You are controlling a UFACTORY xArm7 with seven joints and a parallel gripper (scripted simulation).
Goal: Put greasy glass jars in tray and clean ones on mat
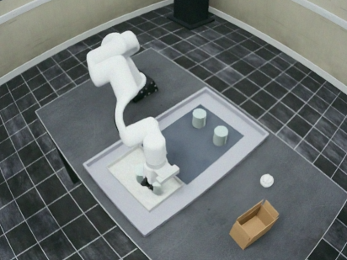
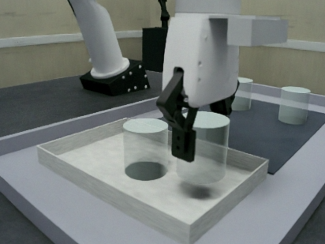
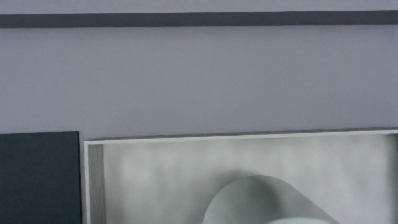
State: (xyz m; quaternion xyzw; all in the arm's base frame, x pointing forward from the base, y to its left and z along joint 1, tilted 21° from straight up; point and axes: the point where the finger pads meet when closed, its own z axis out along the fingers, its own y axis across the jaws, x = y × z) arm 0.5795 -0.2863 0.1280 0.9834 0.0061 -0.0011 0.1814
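Observation:
My gripper [image 2: 201,135] is shut on a glass jar [image 2: 202,147] and holds it inside the pale tray, its base just above the tray floor. The held jar also shows at the bottom of the wrist view [image 3: 260,202] and in the top view [image 1: 156,187] under the gripper [image 1: 151,183]. A second glass jar [image 2: 145,148] stands upright in the tray just left of it, also seen in the top view [image 1: 140,172]. Two more glass jars [image 1: 199,118] [image 1: 220,135] stand upright on the dark drying mat [image 1: 202,142].
A grey raised board [image 1: 177,155] carries the tray [image 1: 145,177] and mat. A small white round object [image 1: 267,180] and an open cardboard box [image 1: 253,224] lie on the table at the right. The robot base [image 1: 143,89] is behind the board.

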